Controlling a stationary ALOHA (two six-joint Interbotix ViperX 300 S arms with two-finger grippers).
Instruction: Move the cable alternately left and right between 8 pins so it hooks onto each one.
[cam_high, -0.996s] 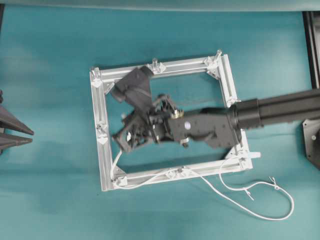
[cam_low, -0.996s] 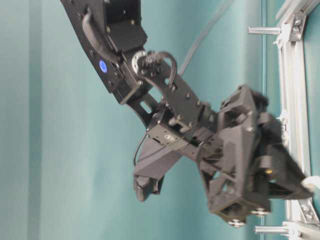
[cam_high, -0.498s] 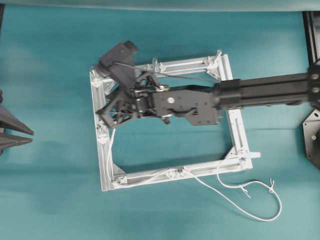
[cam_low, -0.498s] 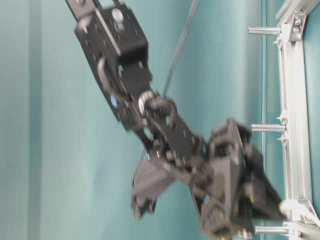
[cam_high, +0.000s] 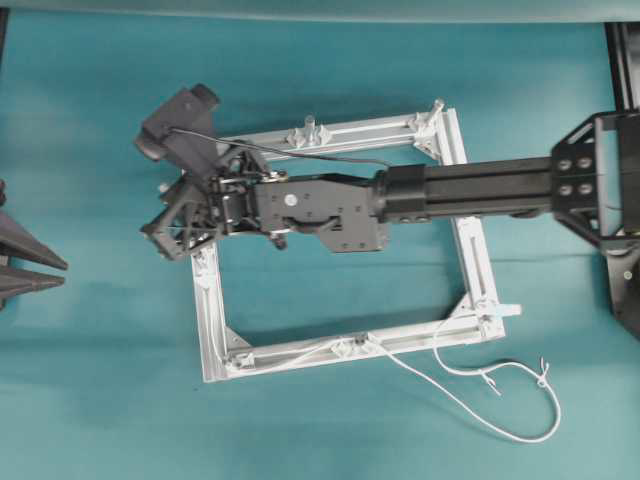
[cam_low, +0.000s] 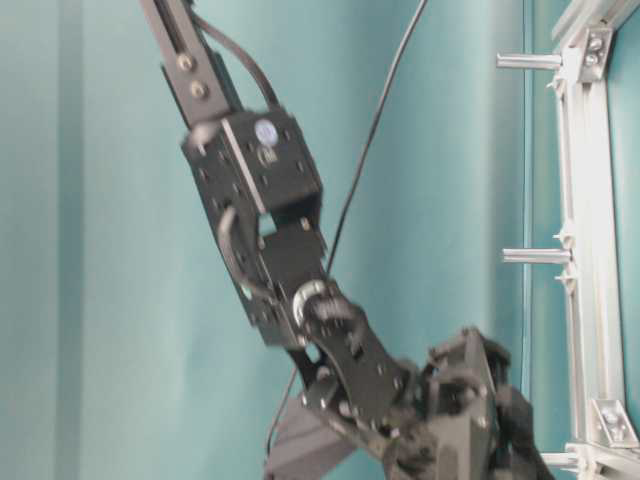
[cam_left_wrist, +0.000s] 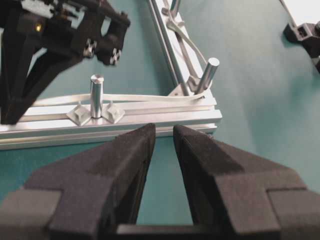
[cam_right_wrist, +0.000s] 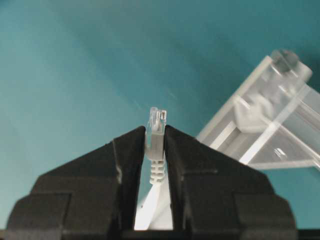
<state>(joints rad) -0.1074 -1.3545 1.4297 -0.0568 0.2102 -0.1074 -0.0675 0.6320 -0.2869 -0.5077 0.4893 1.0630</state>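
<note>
Here, the thin white cable (cam_high: 470, 400) is trailing along the ridged silver frame (cam_high: 470, 250), its clear plug (cam_right_wrist: 156, 122) being pinched by the right gripper (cam_right_wrist: 155, 145) beyond the left corner; the matte black left gripper (cam_left_wrist: 164, 142) is sitting released

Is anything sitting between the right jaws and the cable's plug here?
Nothing visible. In the right wrist view the right gripper is closed directly on the cable just behind its clear plug, which sticks out past the fingertips.
</note>
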